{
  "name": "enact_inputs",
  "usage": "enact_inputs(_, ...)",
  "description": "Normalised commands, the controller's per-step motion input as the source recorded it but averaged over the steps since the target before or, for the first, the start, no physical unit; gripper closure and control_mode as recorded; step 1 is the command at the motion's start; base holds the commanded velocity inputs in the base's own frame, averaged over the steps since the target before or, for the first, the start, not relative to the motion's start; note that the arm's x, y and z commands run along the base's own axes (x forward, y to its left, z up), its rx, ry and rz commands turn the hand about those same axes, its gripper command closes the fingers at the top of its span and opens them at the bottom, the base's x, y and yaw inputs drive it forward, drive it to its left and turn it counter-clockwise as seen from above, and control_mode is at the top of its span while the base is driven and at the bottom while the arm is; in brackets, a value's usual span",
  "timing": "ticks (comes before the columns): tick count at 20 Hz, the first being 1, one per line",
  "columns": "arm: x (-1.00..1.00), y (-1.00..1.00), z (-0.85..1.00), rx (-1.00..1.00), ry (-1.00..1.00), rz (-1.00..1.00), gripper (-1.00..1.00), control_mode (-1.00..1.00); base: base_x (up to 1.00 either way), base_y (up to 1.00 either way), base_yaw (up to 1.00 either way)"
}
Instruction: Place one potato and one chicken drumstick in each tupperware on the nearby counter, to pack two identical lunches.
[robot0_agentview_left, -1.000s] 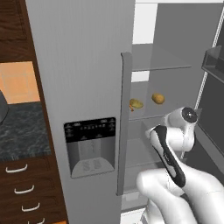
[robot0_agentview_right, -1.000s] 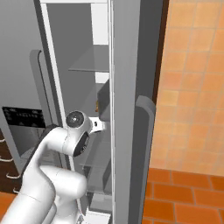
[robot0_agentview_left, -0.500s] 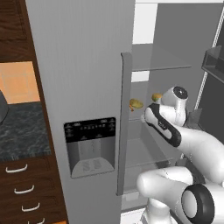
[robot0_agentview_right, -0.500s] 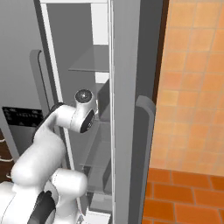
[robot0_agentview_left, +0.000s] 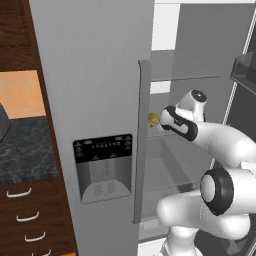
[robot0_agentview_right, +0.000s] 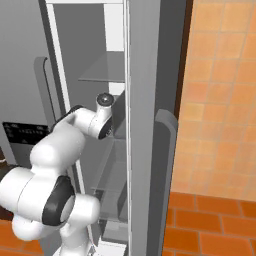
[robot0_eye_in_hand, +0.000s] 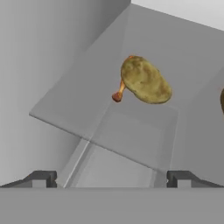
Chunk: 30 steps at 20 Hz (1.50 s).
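Golden-brown, the potato lay on the fridge shelf before my wide-open, empty jaws, a chicken drumstick's bone tip poking out behind it.

A potato is seen on the glass fridge shelf, a chicken drumstick tucked right behind it.

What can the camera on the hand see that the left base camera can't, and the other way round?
Hand view: the open gripper with its finger tips. Left base view: the white arm, the fridge door's dispenser, the counter and drawers. Both: a potato on the glass shelf, and a chicken drumstick's bone tip beside it.
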Motion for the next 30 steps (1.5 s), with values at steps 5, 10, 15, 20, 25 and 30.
enact_inputs(5,0.75,-0.1,-0.01,0.0,0.04,0.04,-1.0,-1.0,0.0,0.0,0.0)
enact_inputs(10,0.57,-0.09,-0.16,0.0,0.01,0.09,-1.0,-1.0,0.0,0.0,0.0)
enact_inputs(15,0.47,-0.02,-0.26,0.0,0.01,0.11,-1.0,-1.0,0.0,0.0,0.0)
enact_inputs(20,0.55,0.0,-0.24,0.0,0.04,0.09,-1.0,-1.0,0.0,0.0,0.0)
enact_inputs(25,0.59,0.0,-0.24,0.0,0.04,0.09,-1.0,-1.0,0.0,0.0,0.0)
enact_inputs(30,0.47,0.0,-0.45,-0.01,0.02,0.11,-1.0,-1.0,0.0,0.0,0.0)
